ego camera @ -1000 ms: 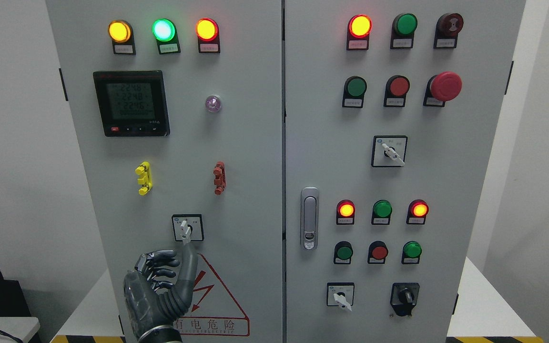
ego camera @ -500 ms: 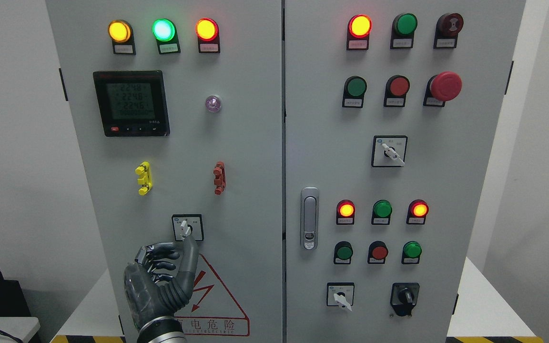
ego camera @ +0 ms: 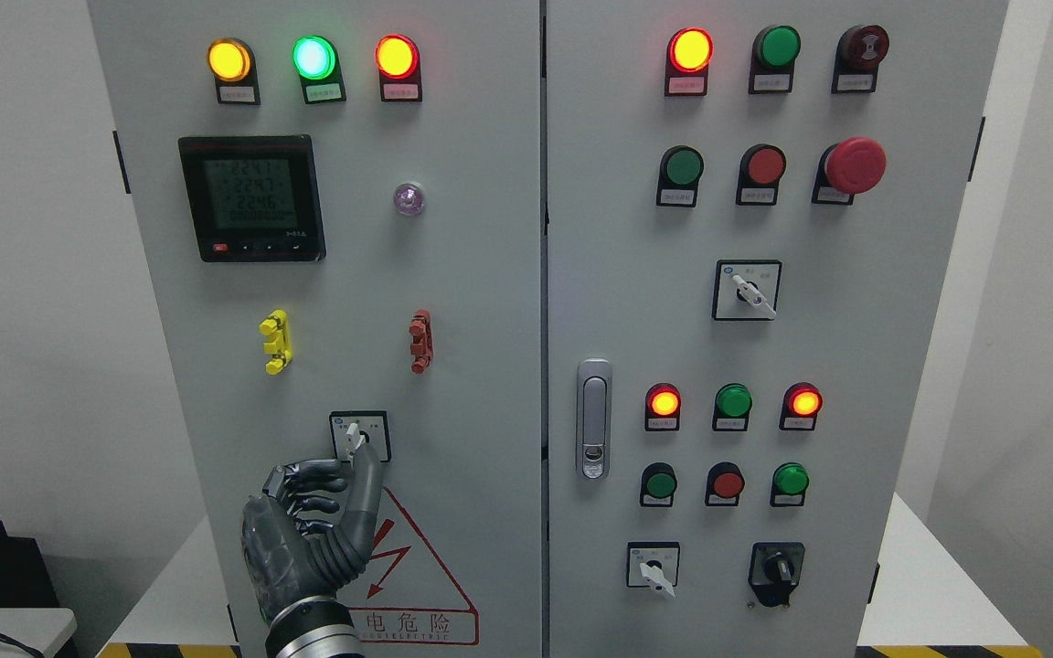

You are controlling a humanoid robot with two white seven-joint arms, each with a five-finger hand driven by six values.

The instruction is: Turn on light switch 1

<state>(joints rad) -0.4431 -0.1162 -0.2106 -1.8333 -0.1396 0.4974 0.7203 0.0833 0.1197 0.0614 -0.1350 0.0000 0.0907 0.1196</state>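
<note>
1. Left robot hand is seen rising from the bottom edge, left of the middle, in front of the left door of a grey cabinet. The palm is held upright, with the back of the hand turned to the left.
2. Fingers are curled inward toward the palm and nothing is grasped. One digit is stretched upward, its tip brought against the lower edge of the white-handled switch.
3. The switch is mounted low on the left door, in a small square plate, just above a red warning triangle. Its handle is seen standing nearly upright.
4. Higher on the same door a meter is lit, and three lamps, yellow, green and red, are glowing along the top.
5. The right arm is not seen.
</note>
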